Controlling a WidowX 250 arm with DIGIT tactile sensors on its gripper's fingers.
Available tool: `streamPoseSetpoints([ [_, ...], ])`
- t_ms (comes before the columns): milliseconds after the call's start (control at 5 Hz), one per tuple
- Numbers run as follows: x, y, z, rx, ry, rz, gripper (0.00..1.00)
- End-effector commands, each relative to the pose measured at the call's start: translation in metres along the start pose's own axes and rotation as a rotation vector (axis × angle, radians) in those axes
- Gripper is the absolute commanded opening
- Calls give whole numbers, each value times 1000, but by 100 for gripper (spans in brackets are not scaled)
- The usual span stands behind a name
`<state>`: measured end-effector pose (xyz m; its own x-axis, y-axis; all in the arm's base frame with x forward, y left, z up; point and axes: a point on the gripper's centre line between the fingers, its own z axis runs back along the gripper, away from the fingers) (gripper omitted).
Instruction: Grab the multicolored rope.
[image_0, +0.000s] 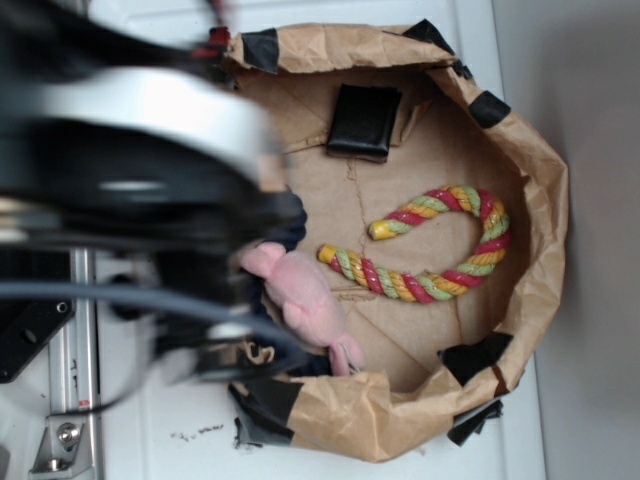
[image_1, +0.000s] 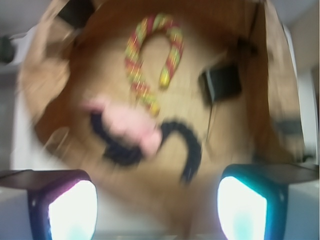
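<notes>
The multicolored rope (image_0: 440, 245), twisted red, yellow and light green, lies in a U on the floor of a brown paper bin (image_0: 545, 170). In the wrist view it (image_1: 150, 60) sits far ahead, near the top. My gripper (image_1: 157, 210) is open and empty, high above the near side of the bin; its glowing pads (image_1: 70, 210) stand wide apart at the bottom corners. In the exterior view the blurred arm (image_0: 130, 170) fills the left side and hides the gripper.
A pink plush toy (image_0: 300, 295) lies left of the rope, over a navy blue rope (image_1: 187, 145). A black square patch (image_0: 363, 120) lies at the bin's back. The bin's walls carry black tape (image_0: 475, 360).
</notes>
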<state>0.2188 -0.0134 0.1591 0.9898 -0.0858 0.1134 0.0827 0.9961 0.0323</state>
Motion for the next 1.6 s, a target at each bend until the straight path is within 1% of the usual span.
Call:
streamPoseSetpoints([
  [0, 53, -6, -61, 37, 67, -45, 100],
  [200, 55, -29, -86, 71, 93, -76, 100],
  [400, 63, -39, -101, 57, 93, -105, 100],
  [600, 68, -59, -122, 75, 116, -142, 100],
  [800, 70, -59, -141, 92, 147, -139, 100],
  [1000, 68, -53, -159, 94, 219, -102, 0],
  [1200, 66, -45, -163, 80, 256, -75, 0],
  [1400, 66, -40, -159, 84, 282, -40, 0],
])
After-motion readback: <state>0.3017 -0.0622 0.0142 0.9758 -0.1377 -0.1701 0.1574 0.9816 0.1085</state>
